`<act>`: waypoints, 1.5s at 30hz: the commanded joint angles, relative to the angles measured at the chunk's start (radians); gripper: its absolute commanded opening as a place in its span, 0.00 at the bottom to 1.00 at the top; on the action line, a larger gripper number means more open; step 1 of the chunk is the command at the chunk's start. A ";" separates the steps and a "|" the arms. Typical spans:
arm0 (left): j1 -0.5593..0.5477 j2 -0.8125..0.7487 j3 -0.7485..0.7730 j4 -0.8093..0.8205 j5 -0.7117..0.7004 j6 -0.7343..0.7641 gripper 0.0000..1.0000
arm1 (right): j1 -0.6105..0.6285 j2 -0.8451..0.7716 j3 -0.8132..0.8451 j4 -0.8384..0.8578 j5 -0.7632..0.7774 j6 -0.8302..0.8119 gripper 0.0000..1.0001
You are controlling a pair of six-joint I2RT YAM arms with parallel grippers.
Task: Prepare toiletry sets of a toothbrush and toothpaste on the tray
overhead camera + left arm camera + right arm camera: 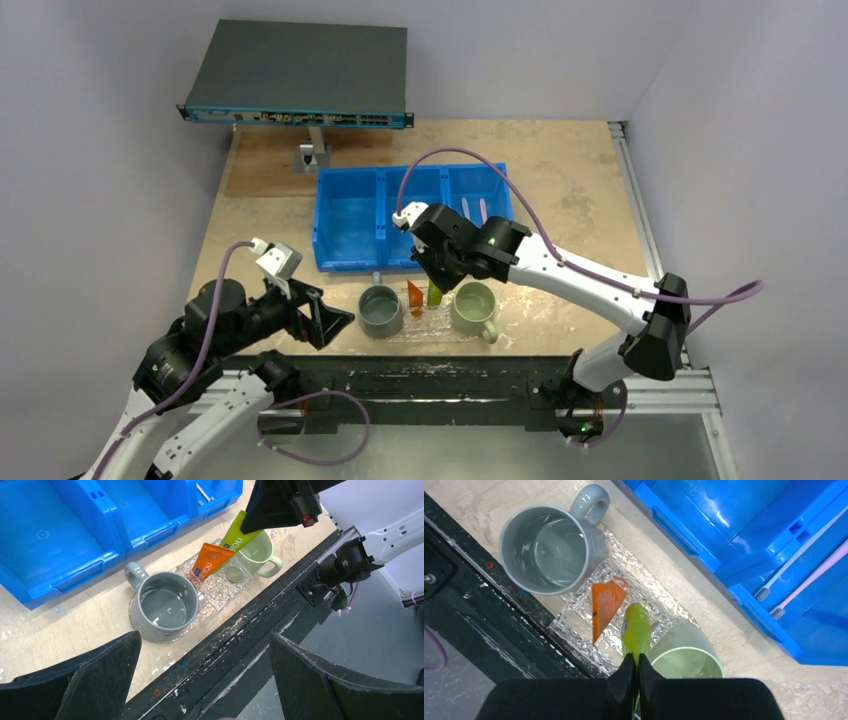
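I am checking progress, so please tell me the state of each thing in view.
Green tube, gripped at its top by the right end effector, over the tray.
Orange tube, standing on the tray, tilted.
Grey mug, upright, empty.
Pale-green mug, upright, empty.
Toothbrushes, lying in the blue bin.
Left end effector, open, empty.
Right end effector, shut on the green tube.

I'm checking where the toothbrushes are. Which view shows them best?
Right wrist view: both toothbrushes lie in the blue bin, bristle heads clear. Top view shows two small pale sticks; left wrist view catches just one end.
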 commanded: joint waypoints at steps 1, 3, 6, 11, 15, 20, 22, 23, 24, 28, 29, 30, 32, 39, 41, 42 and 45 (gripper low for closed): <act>0.002 -0.002 -0.004 0.020 -0.010 0.017 1.00 | 0.005 0.002 -0.020 0.051 0.030 -0.004 0.00; 0.003 0.000 -0.004 0.020 -0.010 0.017 1.00 | 0.005 0.009 -0.029 0.060 0.027 -0.004 0.00; 0.003 0.003 -0.002 0.020 -0.012 0.017 1.00 | 0.005 0.018 -0.045 0.080 0.026 -0.001 0.00; 0.002 0.003 -0.002 0.020 -0.012 0.017 1.00 | 0.005 0.037 -0.054 0.102 0.014 -0.001 0.00; 0.003 0.005 -0.002 0.019 -0.012 0.015 1.00 | 0.005 0.048 -0.059 0.115 0.005 0.002 0.00; 0.002 0.003 -0.003 0.019 -0.013 0.015 1.00 | 0.005 0.062 -0.066 0.123 0.004 0.002 0.00; 0.003 0.004 -0.003 0.019 -0.013 0.015 1.00 | 0.005 0.067 -0.070 0.123 0.004 0.002 0.00; 0.003 0.005 -0.002 0.020 -0.013 0.016 1.00 | 0.005 0.068 -0.071 0.122 0.004 0.002 0.00; 0.002 0.005 -0.002 0.020 -0.013 0.016 1.00 | 0.005 0.069 -0.072 0.122 0.004 0.002 0.00; 0.002 0.008 -0.002 0.020 -0.013 0.017 1.00 | 0.005 0.069 -0.078 0.122 -0.001 0.002 0.00; 0.003 0.008 -0.002 0.020 -0.013 0.017 1.00 | 0.005 0.070 -0.078 0.122 -0.002 0.002 0.00; 0.002 0.008 -0.001 0.020 -0.013 0.017 1.00 | 0.005 0.071 -0.077 0.120 -0.004 0.001 0.00; 0.003 0.008 -0.002 0.020 -0.013 0.017 1.00 | 0.005 0.074 -0.079 0.120 -0.005 0.002 0.00; 0.002 0.012 -0.002 0.019 -0.013 0.016 1.00 | 0.005 0.060 -0.074 0.122 -0.001 0.009 0.08; 0.003 0.012 -0.002 0.020 -0.013 0.017 1.00 | 0.005 0.050 -0.073 0.124 -0.001 0.014 0.14; 0.002 0.012 -0.002 0.019 -0.013 0.016 1.00 | 0.005 0.045 -0.070 0.125 0.002 0.015 0.17; 0.002 0.013 -0.002 0.019 -0.013 0.017 1.00 | 0.005 0.026 -0.059 0.123 0.023 0.018 0.27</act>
